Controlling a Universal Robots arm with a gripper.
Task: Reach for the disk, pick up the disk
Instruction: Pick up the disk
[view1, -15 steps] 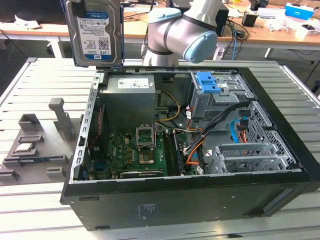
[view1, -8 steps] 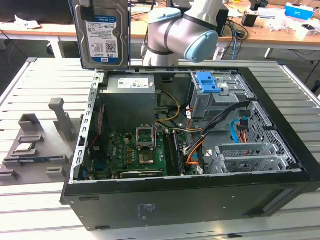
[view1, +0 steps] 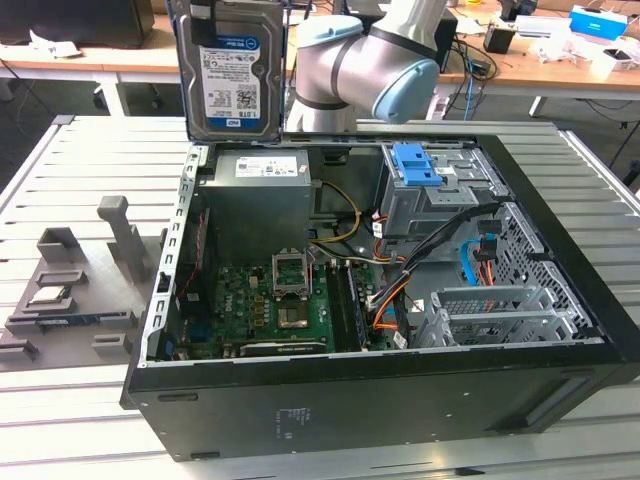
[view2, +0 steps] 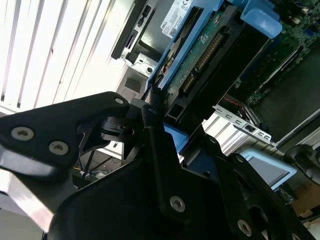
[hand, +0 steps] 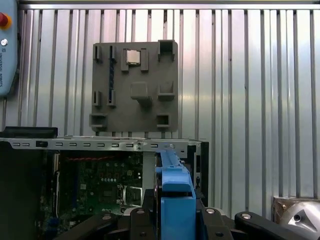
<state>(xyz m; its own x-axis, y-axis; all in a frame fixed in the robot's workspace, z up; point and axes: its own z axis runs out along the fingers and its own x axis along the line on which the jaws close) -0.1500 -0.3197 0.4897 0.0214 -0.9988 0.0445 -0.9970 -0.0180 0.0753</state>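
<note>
From my console, the slatted silver metal table (view1: 60, 420) carries the open black computer case (view1: 400, 420) at the centre of the exterior view. The grey-and-blue robot arm (view1: 370, 70) stands behind the case at 12 o'clock. The grey plastic slotted stand (view1: 75, 290) lies flat on the table at 9 o'clock, just beside the case. The disk (view1: 232, 70), a silver rectangular hard drive in a blue plastic frame, hangs upright at 11 o'clock, label toward the camera, its lower edge lined up with the case's far rim. In the first wrist view the black gripper (hand: 175, 216) is clenched on the disk's blue frame, a finger on each side. The flat blue ridged latch piece (view1: 415, 165) sits on the drive cage at 1 o'clock.
</note>
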